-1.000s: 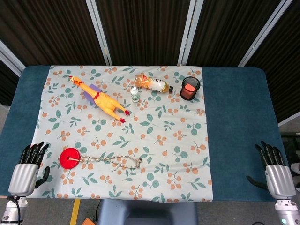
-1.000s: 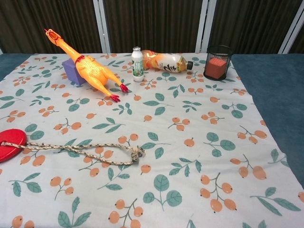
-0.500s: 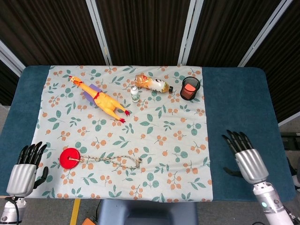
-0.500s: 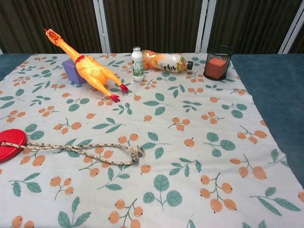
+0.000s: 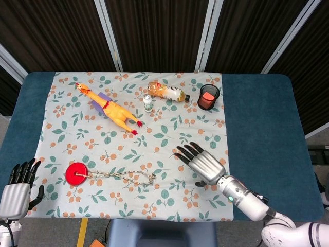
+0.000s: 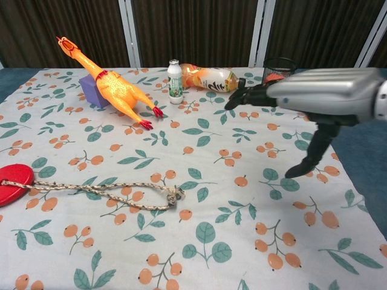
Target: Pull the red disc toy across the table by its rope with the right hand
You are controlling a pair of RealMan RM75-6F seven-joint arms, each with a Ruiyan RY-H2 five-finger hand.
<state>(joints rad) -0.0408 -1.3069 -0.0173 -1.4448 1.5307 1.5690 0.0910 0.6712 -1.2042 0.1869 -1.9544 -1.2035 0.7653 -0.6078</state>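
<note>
The red disc toy (image 5: 77, 173) lies flat on the flowered cloth at the front left; in the chest view the disc (image 6: 13, 182) shows at the left edge. Its braided rope (image 5: 122, 176) runs right from the disc and ends in a knotted loop (image 6: 174, 194). My right hand (image 5: 200, 163) hovers over the cloth to the right of the rope's end, fingers spread and flat, holding nothing; in the chest view the right hand (image 6: 314, 93) fills the upper right. My left hand (image 5: 17, 188) sits at the front left corner beyond the cloth, fingers apart and empty.
A yellow rubber chicken (image 5: 109, 108) lies over a purple block (image 6: 94, 89) at the back left. A small white bottle (image 5: 148, 103) stands mid-back beside a lying juice bottle (image 5: 168, 91). A black mesh cup (image 5: 208, 97) stands at the back right.
My right hand has swept from the table's right edge leftward over the cloth toward the rope's end. My left hand has drawn back toward the front left corner.
</note>
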